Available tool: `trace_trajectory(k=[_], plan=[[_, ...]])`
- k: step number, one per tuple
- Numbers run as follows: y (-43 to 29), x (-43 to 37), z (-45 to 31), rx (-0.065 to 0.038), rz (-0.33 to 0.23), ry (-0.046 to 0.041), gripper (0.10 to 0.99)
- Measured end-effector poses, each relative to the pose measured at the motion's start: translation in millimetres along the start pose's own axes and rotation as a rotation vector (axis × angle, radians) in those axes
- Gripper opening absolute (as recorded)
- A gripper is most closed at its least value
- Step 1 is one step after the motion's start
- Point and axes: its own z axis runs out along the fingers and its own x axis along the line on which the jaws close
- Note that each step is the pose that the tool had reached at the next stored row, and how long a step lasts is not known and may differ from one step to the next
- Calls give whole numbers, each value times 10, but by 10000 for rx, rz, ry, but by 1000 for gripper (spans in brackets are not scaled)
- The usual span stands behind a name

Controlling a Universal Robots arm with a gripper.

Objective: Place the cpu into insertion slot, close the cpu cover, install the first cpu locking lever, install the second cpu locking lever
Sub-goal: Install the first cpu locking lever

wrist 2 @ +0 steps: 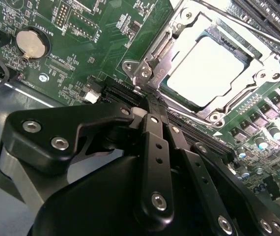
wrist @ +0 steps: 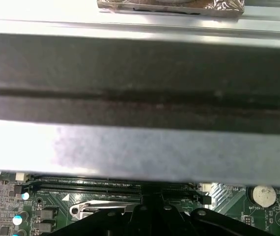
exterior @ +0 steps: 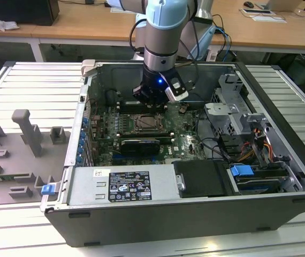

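Note:
In the second wrist view the cpu [wrist 2: 205, 71] lies flat in the insertion slot [wrist 2: 228, 101], its pale metal top showing through the cut-out of the cpu cover [wrist 2: 182, 27], which lies down over it. My gripper [wrist 2: 149, 101] is shut, its black fingers pressed together with nothing visible between them. The tips sit at the socket's corner, right by a silver locking lever [wrist 2: 152, 61] that runs along one side. In the exterior view the gripper [exterior: 151, 103] hangs low inside the case, just behind the insertion slot [exterior: 144, 124].
Long black memory slots [wrist 2: 270, 19] flank the socket, and a coin battery [wrist 2: 32, 42] sits on the green board. A black graphics card [exterior: 139, 144], power supply [exterior: 120, 184] and drive cage [exterior: 238, 115] fill the case. The case wall [wrist: 140, 98] looms close in the first wrist view.

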Motion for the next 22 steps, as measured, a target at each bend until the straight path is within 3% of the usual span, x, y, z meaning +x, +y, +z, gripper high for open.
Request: trace_trajectory(k=[9,16,18,22], plan=[[-3,0,21,330,0,15,106],[1,-1,0,359,0,14,106],[-1,-1,3,486,2,23,106],[-1,-6,17,644,1,31,106]])
